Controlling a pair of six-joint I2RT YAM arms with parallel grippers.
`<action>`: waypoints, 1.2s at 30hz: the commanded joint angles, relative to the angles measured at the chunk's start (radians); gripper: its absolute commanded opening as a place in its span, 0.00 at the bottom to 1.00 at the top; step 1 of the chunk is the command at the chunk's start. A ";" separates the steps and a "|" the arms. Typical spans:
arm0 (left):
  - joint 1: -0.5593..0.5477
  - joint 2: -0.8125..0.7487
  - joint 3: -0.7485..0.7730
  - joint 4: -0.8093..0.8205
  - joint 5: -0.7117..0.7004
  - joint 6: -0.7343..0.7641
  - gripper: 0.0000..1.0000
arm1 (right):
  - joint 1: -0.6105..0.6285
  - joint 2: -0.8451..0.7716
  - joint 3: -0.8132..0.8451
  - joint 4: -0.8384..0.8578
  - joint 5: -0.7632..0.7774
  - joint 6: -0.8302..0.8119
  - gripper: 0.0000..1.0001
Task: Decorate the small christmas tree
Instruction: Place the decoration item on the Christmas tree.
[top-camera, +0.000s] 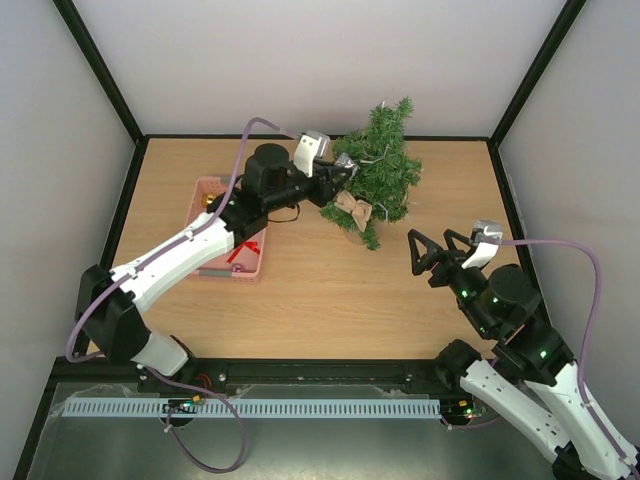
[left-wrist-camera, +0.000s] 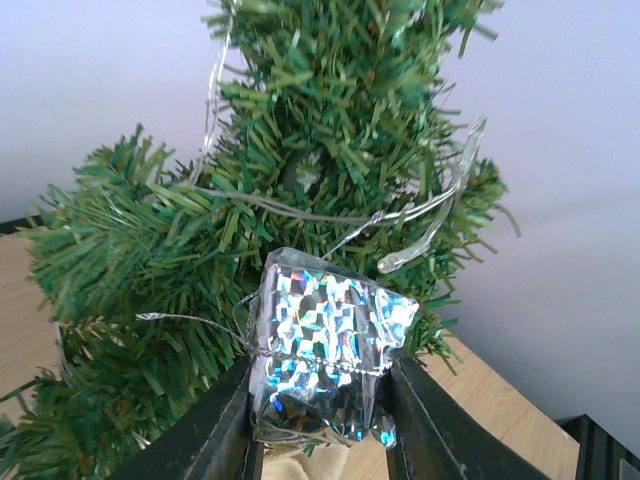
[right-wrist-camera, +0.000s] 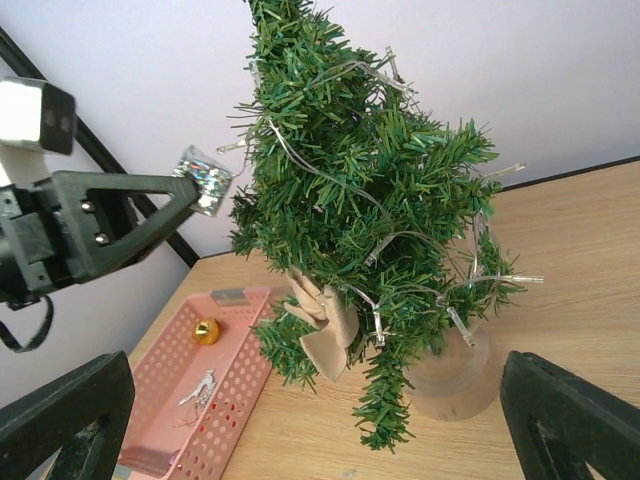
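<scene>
The small christmas tree (top-camera: 382, 165) stands at the back of the table on a round pale base (right-wrist-camera: 455, 380), wound with a clear light string and carrying a beige bow (right-wrist-camera: 330, 330). My left gripper (left-wrist-camera: 325, 425) is shut on a silver holographic gift-box ornament (left-wrist-camera: 325, 345) with a thin silver loop, held right against the tree's upper left branches (left-wrist-camera: 300, 150). The right wrist view shows that ornament (right-wrist-camera: 205, 178) at the foliage's edge. My right gripper (top-camera: 432, 248) stands wide open and empty in front of the tree (right-wrist-camera: 370, 170), to its right.
A pink perforated basket (top-camera: 235, 275) lies left of the tree, partly under my left arm. It holds a gold ball (right-wrist-camera: 207, 331) and a small silver ornament (right-wrist-camera: 203, 386). White walls with black frame posts close the table's back and sides.
</scene>
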 joint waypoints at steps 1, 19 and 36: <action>-0.011 0.051 0.052 -0.018 0.041 0.035 0.32 | -0.003 -0.018 0.027 0.008 0.013 -0.009 0.98; -0.014 0.186 0.167 -0.038 0.028 0.104 0.32 | -0.004 -0.022 0.029 0.013 0.018 -0.017 0.98; -0.014 0.228 0.188 -0.042 0.056 0.115 0.33 | -0.004 -0.020 0.027 0.017 0.020 -0.021 0.99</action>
